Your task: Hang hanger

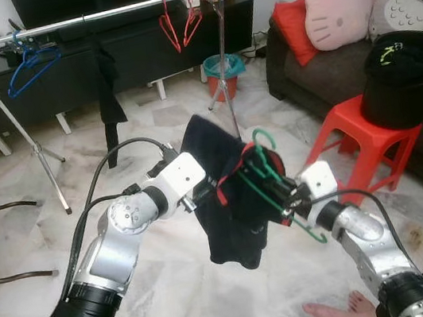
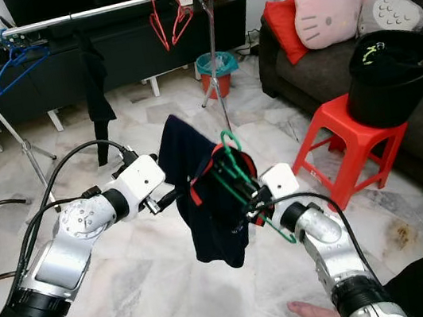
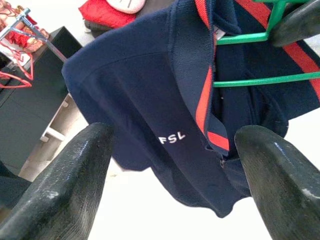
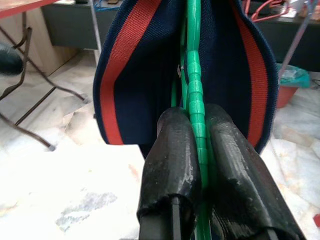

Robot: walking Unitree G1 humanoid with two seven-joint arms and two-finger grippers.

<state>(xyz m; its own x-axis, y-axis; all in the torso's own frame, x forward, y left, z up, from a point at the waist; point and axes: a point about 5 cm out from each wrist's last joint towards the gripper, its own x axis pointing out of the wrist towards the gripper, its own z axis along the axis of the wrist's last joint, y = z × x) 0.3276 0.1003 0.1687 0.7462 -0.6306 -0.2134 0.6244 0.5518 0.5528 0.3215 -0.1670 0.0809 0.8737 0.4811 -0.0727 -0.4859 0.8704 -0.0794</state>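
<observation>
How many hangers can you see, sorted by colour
Green plastic hanger, carrying the navy shirt in the right end effector: 1
Red hangers on the metal rail: 2
Blue hanger on the rail: 1
Total: 4

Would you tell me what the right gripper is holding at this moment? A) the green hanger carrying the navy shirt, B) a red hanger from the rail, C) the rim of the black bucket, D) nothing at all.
A: in the right wrist view the right gripper has its fingers closed on the green hanger, with the navy shirt draped over it.
</observation>
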